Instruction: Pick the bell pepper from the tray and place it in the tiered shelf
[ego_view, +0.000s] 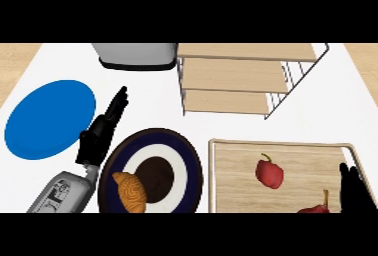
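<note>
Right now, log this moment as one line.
stage: pre-grasp | pepper: on tray | shelf: no pepper | left hand: open, by plate | right hand: over tray's right edge

Even, bright lighting is covering the white counter (221, 127), with no glare showing, only faint soft shadows lying under the wire tiered shelf (236, 80) and beside the wooden tray (221, 175), and edges are staying slightly soft throughout the view.
</note>
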